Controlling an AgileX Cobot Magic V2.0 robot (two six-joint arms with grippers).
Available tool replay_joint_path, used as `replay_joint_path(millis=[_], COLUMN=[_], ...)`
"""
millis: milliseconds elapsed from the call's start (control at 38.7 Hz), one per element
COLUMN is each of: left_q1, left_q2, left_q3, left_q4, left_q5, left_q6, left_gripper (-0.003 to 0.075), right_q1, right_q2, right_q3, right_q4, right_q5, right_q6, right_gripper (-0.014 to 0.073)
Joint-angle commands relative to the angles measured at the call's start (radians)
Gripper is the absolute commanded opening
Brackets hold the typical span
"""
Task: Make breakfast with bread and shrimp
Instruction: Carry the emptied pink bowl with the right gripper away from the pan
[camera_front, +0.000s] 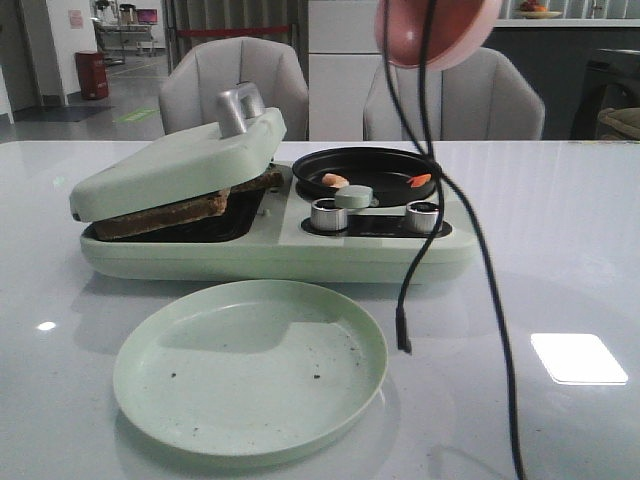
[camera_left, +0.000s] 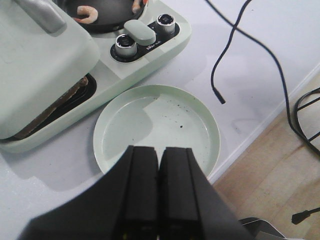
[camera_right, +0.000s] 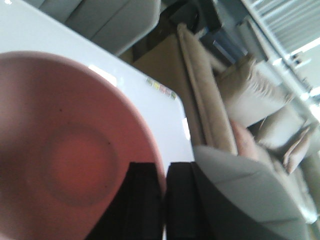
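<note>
The right gripper (camera_right: 164, 200) pinches the rim of a pink round bowl (camera_right: 70, 150). The left gripper (camera_left: 159, 170), closed and empty, hovers over a pale green round plate (camera_left: 150, 125). Brown-crusted bread (camera_front: 170, 212) sits under the mint-green breakfast maker's (camera_front: 300, 250) lid, two orange-pink shrimp (camera_front: 335, 181) in its black pan (camera_front: 370, 165).

A glossy white table (camera_front: 560, 250) fills the foreground, with a bright patch of light (camera_front: 578, 358) reflected on it. Just behind the table stand two grey padded chairs (camera_front: 234, 85). Behind the chairs rises a white cabinet (camera_front: 340, 60). Far beyond the table's left end, a red bin (camera_front: 91, 75) sits on a grey floor.
</note>
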Motion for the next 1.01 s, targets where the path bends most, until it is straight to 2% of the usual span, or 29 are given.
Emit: replay_joint_path(millis=[0, 181, 336, 439, 594, 724, 982], left_q1=[-0.007, -0.007, -0.007, -0.007, -0.007, -0.007, -0.007], left_q2=[-0.003, -0.003, -0.003, -0.003, -0.003, -0.003, -0.003], left_q3=[-0.026, -0.026, -0.026, -0.026, -0.026, -0.026, -0.026], left_q4=[-0.041, -0.041, -0.041, -0.041, -0.041, -0.041, -0.041], left_q5=[-0.060, -0.060, -0.060, -0.060, -0.060, -0.060, -0.060], left_q6=[-0.001, -0.001, -0.001, -0.001, -0.001, -0.001, -0.001], left_gripper=[0.0099, 0.0099, 0.0099, 0.0099, 0.0099, 0.0099, 0.0099], right_q1=[-0.071, -0.203, -0.365, -0.483, -0.643, -0.706, -0.724], right_q2=[-0.148, -0.308, -0.506, -0.575, -0.557, -0.516, -0.412], right_q3=[0.048, 0.271, 0.591, 0.761, 0.932, 0.978, 0.981], right_q4=[0.098, 0.358, 0.600, 0.821, 1.193, 1.303, 1.307], right_q5=[0.120, 0.066, -0.117, -0.242, -0.424, -0.512, -0.571], right_q6=[-0.036, -0.079, -0.112, -0.243, -0.476, -0.546, -0.546], right_gripper=[0.0017, 0.0017, 0.0017, 0.0017, 0.0017, 0.0017, 0.0017])
